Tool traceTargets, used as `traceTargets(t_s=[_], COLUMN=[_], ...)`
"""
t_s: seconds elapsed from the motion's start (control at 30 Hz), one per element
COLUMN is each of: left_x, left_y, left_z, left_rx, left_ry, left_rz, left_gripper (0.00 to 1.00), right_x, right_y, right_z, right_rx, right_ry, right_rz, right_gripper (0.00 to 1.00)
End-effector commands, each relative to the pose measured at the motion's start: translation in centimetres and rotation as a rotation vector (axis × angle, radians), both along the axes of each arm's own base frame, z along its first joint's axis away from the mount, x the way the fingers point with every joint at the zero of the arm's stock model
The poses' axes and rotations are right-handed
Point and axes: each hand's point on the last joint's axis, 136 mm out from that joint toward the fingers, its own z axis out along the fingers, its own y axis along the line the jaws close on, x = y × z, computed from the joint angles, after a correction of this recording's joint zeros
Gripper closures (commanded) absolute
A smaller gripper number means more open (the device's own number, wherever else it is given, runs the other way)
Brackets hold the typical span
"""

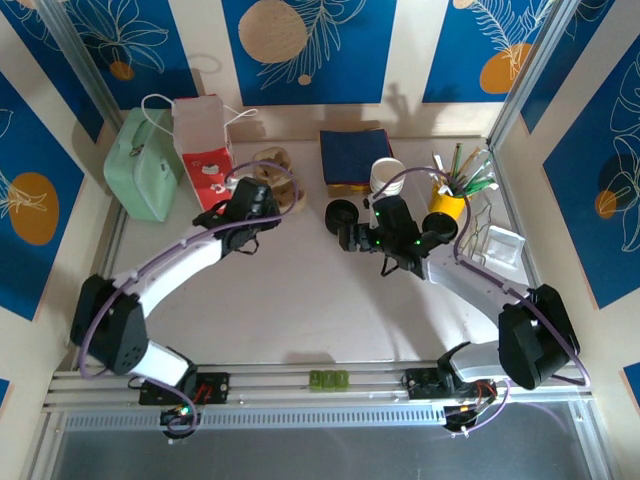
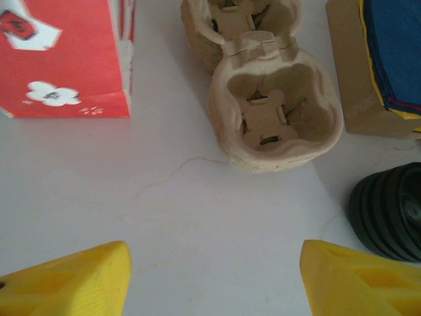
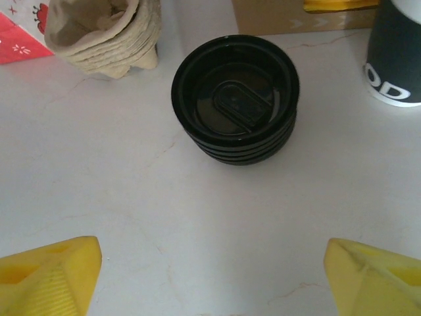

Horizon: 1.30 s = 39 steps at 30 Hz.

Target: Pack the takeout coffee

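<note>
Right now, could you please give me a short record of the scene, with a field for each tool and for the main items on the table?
left tool: open, holding nothing, facing the pulp cup carrier
right tool: open, holding nothing, facing the black lids
black lids: stacked on the table, untouched
dark paper cup: upright, right of the lids, no lid on it
pulp cup carrier: both pockets in view empty
red paper bag: upright, left of the carrier
yellow cup of sticks: right of the dark cup

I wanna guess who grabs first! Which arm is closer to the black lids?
Right. The right fingers face the black lids head-on; the left fingers face the cup carrier, lids off to one side.
</note>
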Motion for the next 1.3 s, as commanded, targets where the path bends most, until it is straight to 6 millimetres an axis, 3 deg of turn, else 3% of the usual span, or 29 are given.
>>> traceTargets(t_s=[0.0,0.2,0.5,0.93,1.27], left_x=[2.6,5.9,8.7,9.4,10.1], left_y=[-1.2,-2.4,-2.5,-1.8,-3.0], left_z=[0.9,-0.1,-1.9,-6.4,-6.5], left_rx=[0.001,0.081,0.168,0.193,0.124], left_ry=[-0.033,0.002,0.039,0.141,0.135], left_rz=[0.027,0.036,0.078,0.149,0.116], left_gripper=[0.34,0.39,0.44,0.50,0.62], right_x=[0.7,0.6,0.6,1.1,1.2], right_y=[1.1,1.9,2.1,1.4,1.5], right_z=[0.2,-0.7,-0.7,-1.2,-1.7], right_rx=[-0.028,-0.105,-0.099,-0.142,-0.161], right_ry=[-0.068,-0.048,-0.050,-0.037,-0.023], right_rz=[0.017,0.028,0.025,-0.010,-0.009], right_gripper=[0.12,0.12,0.12,0.12,0.12])
